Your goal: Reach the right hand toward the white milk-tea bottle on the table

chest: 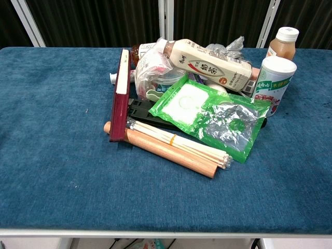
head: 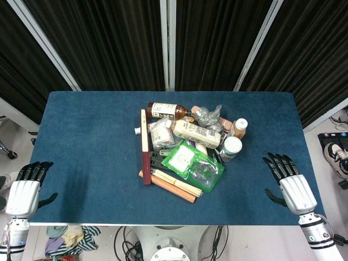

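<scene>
- Looking down from the head view, I have a blue-carpeted surface [head: 87, 141] in front of me, backed by dark pleated curtains [head: 109, 43] split by pale vertical frame bars [head: 171, 43].
- The white milk-tea bottle [head: 196, 134] lies on its side atop a heap of items in the middle of the surface, cap end toward the left; in the chest view it [chest: 210, 65] rests tilted above a green foil pouch [chest: 215, 116].
- My right hand [head: 288, 179] sits at the near right edge of the surface, fingers spread and empty, well apart from the heap.
- My left hand [head: 26, 187] hangs just off the near left corner, fingers extended, holding nothing.
- A dark red book [chest: 119, 98] stands on edge at the heap's left side, with a wooden rolling pin [chest: 166, 150] and a bundle of chopsticks [chest: 181, 141] lying near it.
- A white cup with a green label [chest: 274, 83] stands upright on the right, a small brown bottle [chest: 282, 44] behind it.
- Below the near edge I can see cables and cloth on the floor [head: 70, 239].
</scene>
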